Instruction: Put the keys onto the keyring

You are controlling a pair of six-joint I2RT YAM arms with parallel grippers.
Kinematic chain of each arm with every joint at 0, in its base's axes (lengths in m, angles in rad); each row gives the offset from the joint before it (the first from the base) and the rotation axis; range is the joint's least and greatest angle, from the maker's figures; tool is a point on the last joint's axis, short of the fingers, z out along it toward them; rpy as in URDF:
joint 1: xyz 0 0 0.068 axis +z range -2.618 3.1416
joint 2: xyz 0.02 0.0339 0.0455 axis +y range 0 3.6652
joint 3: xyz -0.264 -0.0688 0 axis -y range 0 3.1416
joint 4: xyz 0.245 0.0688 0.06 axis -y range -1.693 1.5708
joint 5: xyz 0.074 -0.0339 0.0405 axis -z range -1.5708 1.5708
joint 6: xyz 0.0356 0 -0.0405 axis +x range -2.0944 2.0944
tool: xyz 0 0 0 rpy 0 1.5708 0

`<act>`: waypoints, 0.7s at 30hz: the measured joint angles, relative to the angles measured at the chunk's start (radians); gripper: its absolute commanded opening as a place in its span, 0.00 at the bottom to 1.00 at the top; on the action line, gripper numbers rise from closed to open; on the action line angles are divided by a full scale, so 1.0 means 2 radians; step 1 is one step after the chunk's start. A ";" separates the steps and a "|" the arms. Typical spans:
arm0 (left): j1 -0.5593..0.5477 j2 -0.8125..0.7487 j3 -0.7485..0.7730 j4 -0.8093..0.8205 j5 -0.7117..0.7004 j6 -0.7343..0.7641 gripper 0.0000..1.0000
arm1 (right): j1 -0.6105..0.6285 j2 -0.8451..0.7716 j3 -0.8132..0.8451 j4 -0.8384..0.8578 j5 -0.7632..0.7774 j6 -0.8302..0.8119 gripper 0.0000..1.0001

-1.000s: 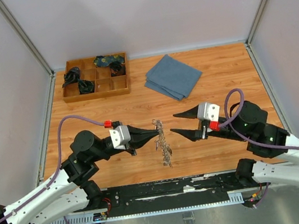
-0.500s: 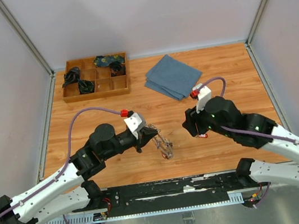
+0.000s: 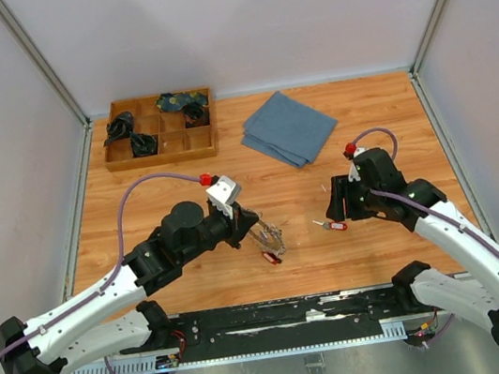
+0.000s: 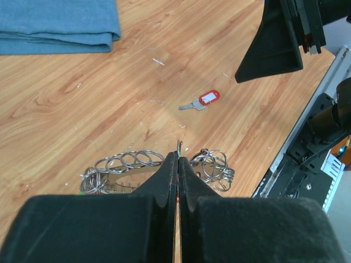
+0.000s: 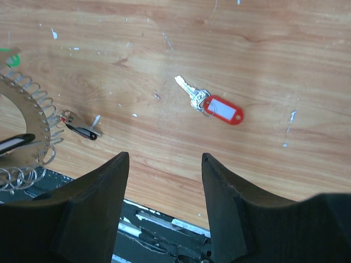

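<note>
Pick-up step in hand – the keyring (image 3: pixel 268 239) is being pinched at its rim by the left gripper (image 3: pixel 243 231), jaws fully closed on the metal, with the ring's lower part hanging above the table (image 3: pixel 372 120) in front of the left arm. A red-tagged key (image 5: pixel 214 108) is lying loose on the wood just right of the ring, and the right gripper (image 5: pixel 164 159) is being hovered over it, jaws wide apart, nothing held. A straight drop and a close on the key is being called for next – likely fiddly, as the key is lying flat.
</note>
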 measured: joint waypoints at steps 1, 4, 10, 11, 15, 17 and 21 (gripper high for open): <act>0.000 0.000 0.000 0.000 -0.002 -0.003 0.00 | -0.007 0.000 -0.006 0.000 -0.007 0.000 0.57; 0.000 0.000 0.000 0.001 -0.009 -0.007 0.01 | -0.015 0.000 -0.017 0.002 -0.024 -0.002 0.59; 0.000 -0.006 0.000 0.001 -0.021 -0.007 0.00 | -0.034 0.008 -0.039 0.013 -0.042 0.002 0.59; 0.000 -0.009 0.000 0.001 -0.023 -0.007 0.00 | -0.036 0.010 -0.044 0.017 -0.044 0.003 0.59; 0.000 -0.021 0.000 -0.001 -0.028 -0.006 0.01 | -0.039 0.013 -0.061 0.026 -0.047 0.009 0.57; 0.000 -0.024 0.000 -0.002 -0.030 -0.006 0.00 | -0.039 0.016 -0.067 0.028 -0.047 0.012 0.56; 0.000 -0.024 0.000 -0.010 -0.030 -0.006 0.00 | -0.046 0.028 -0.079 0.035 -0.052 0.019 0.56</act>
